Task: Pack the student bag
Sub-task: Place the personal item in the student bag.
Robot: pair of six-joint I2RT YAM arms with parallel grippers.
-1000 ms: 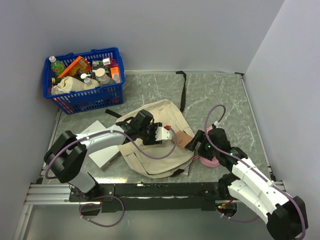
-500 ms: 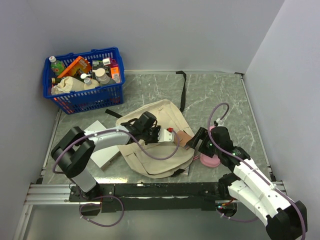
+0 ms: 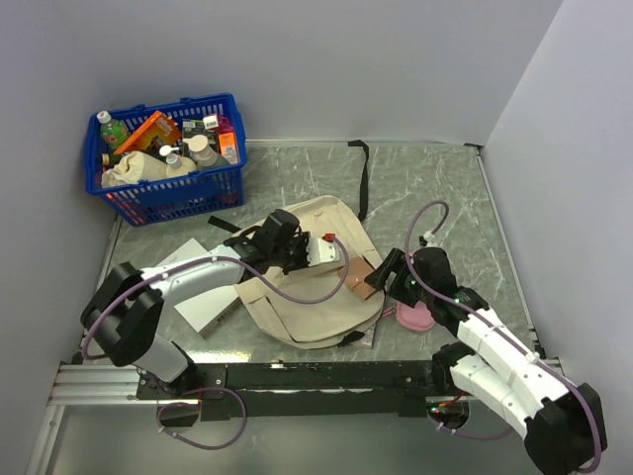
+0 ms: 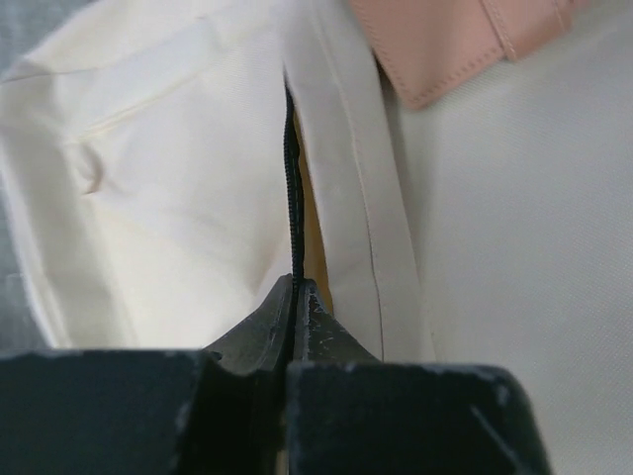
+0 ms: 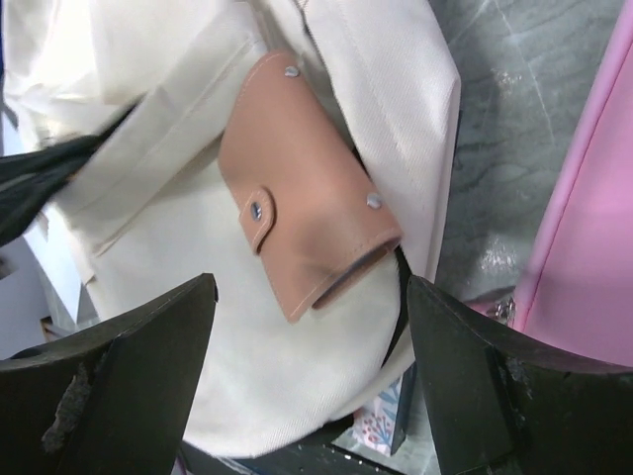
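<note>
Left gripper (image 4: 297, 299) has pinched shut on the student bag (image 4: 168, 198) at its zipper seam (image 4: 292, 178); right gripper (image 5: 309, 297) hangs wide above the tan flap (image 5: 297, 208); bag's inside hidden

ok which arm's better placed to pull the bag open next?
Left, probably. The left pincer is shut on the zipper at the bag opening, ready to pull. The right pincer hangs open over the brown flap, gripping nothing.

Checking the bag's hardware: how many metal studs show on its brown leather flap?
3. One stud at the top end of the flap, one on its small tab, one near its right edge. More may be hidden underneath.
</note>
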